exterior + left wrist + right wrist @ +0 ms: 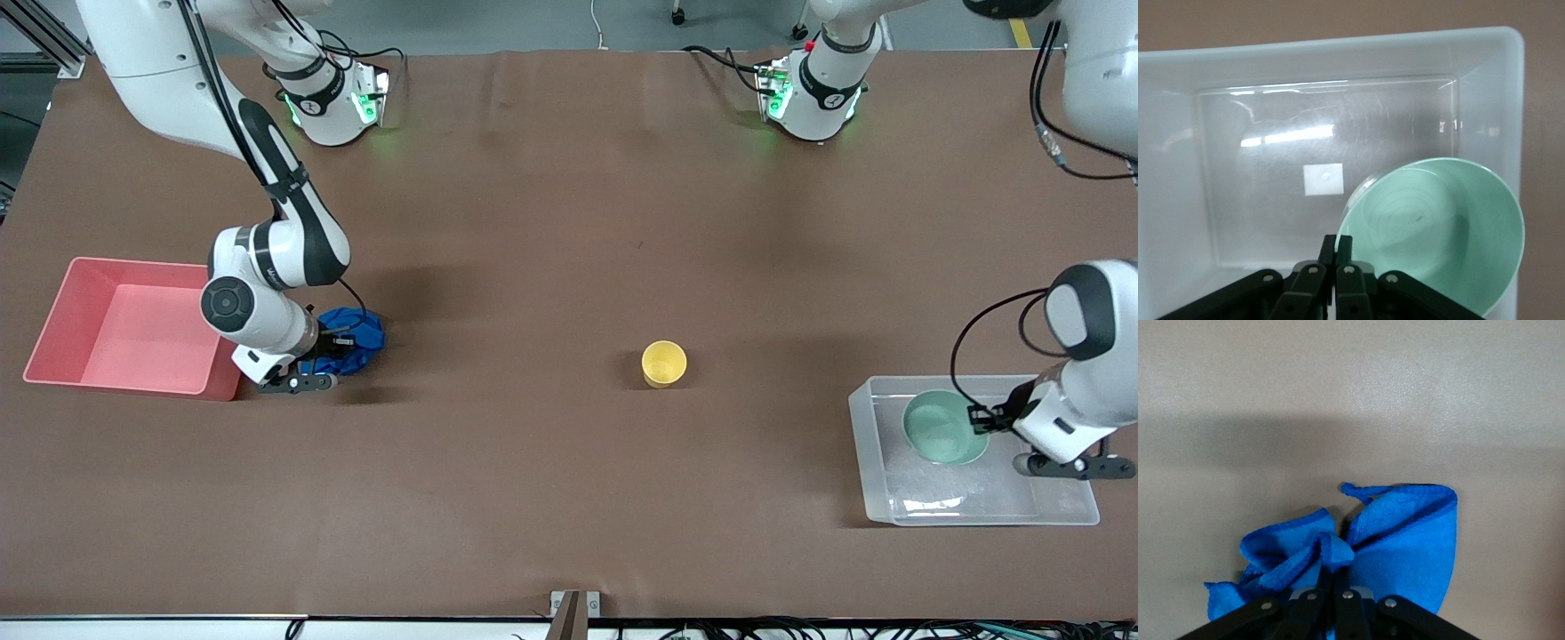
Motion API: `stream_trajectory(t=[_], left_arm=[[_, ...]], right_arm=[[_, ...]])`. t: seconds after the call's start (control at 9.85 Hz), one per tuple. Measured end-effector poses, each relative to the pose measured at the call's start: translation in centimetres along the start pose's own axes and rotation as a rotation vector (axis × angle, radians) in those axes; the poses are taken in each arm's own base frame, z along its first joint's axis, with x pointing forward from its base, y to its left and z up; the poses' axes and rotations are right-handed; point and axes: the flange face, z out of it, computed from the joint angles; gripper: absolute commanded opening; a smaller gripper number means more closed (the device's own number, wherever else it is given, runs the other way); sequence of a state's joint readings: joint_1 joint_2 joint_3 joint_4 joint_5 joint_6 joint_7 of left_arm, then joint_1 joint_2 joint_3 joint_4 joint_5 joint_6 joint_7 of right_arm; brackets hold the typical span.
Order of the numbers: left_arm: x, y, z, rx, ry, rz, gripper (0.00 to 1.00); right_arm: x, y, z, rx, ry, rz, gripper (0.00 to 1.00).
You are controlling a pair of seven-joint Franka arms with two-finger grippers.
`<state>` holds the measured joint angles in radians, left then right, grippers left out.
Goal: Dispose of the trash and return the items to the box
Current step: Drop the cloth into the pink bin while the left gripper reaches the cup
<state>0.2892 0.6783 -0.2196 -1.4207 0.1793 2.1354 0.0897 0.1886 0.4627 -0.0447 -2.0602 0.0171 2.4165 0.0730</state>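
Blue cloth (351, 342) is pinched by right gripper (331, 342) on worktop (551, 267) beside pink bin (133, 324), not yet binned. Green bowl (944, 427) is clamped at rim by left gripper (981, 420) over clear box (969, 498), not released. Yellow cup (664, 364) is left mid-worktop, untouched.

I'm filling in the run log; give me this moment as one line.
right gripper: shut on blue cloth, beside pink bin | left gripper: shut on green bowl, over clear tub | yellow cup: mid-table
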Motion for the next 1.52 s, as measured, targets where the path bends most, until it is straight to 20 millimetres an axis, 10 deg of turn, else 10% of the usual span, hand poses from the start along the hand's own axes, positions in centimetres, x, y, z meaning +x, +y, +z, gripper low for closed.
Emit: stream_trajectory(t=[0.41, 0.61, 0.71, 1.12, 1.52], left_arm=[[0.1, -0.7, 6.8, -0.029, -0.02, -0.007, 0.16], [0.0, -0.9, 7.7, -0.033, -0.025, -0.011, 0.9], [0.0, -1.1, 7.7, -0.033, -0.023, -0.014, 1.0], [1.4, -0.8, 0.5, -0.034, 0.041, -0.038, 1.0], [-0.2, 11.9, -6.0, -0.086, -0.048, -0.205, 1.0]], right_arm=[[1.4, 2.6, -9.2, 0.007, 0.006, 0.044, 0.01], [1.2, 4.8, -16.8, 0.016, 0.009, 0.076, 0.01], [0.6, 6.1, -20.1, 0.021, 0.022, 0.095, 0.01], [-2.6, 10.1, -27.0, 0.035, 0.066, 0.159, 0.01], [-3.6, 13.5, -26.5, 0.01, 0.054, 0.203, 0.01]])
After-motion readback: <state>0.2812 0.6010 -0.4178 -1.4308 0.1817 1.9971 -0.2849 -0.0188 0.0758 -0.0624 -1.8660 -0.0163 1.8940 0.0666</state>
